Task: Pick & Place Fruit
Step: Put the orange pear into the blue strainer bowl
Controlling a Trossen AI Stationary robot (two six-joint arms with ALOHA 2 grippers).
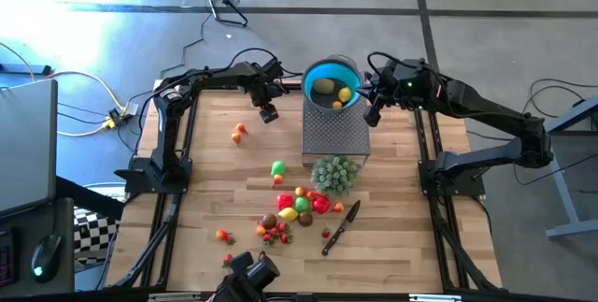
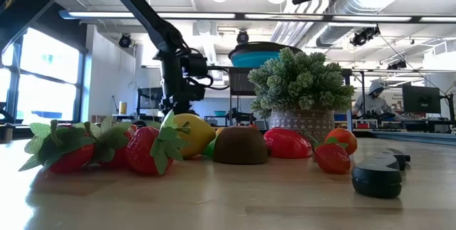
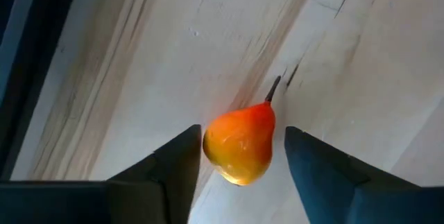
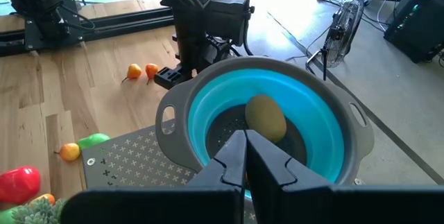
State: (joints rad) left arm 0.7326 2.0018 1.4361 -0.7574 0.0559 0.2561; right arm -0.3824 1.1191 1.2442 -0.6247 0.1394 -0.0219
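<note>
Bowl (image 1: 329, 85) on perforated stand (image 1: 334, 132) at counter (image 1: 402, 218) far edge; fruit (image 1: 297, 210) heaped near front edge; knife (image 1: 340, 227) beside heap.

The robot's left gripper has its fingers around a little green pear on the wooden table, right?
Not green. The left wrist view shows the pear is orange, shading to red near its stem. The rest holds: the left gripper has a finger on each side of it on the wooden table.

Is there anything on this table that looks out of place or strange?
One thing: a black-handled knife lies on the bare wood table beside the pile of toy fruit, blade pointing away from it, not put away. Otherwise nothing looks spilled or damaged; the blue bowl sits upright on its metal stand.
</note>
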